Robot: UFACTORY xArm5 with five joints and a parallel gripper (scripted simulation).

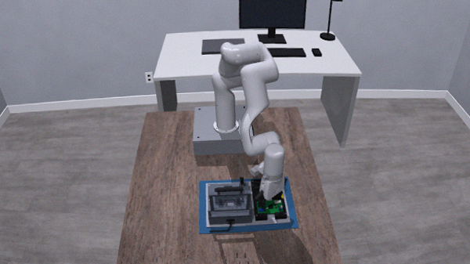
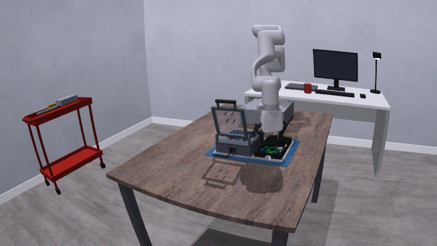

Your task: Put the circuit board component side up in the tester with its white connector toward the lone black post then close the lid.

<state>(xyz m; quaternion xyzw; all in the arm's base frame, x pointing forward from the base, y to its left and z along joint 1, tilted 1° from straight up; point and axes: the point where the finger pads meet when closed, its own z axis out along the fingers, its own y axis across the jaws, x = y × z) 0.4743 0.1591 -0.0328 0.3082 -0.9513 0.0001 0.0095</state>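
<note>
The green circuit board [image 1: 273, 207] lies in the black tray [image 1: 269, 201] on the right of the blue mat; it also shows in the exterior view [image 2: 271, 149]. The grey tester [image 1: 230, 207] stands left of the tray with its clear lid [image 2: 228, 119] raised upright. A single black post [image 1: 241, 181] stands at the tester's far side. My gripper [image 1: 265, 199] [image 2: 270, 134] is open, pointing down just above the board, fingers spread over the tray. Nothing is between the fingers. The tester's pins are too small to tell.
The blue mat [image 1: 247, 206] sits near the wooden table's front middle. The arm's grey base [image 1: 219, 130] is behind it. A white desk with a monitor stands at the back. A red cart [image 2: 61, 137] stands by the left wall.
</note>
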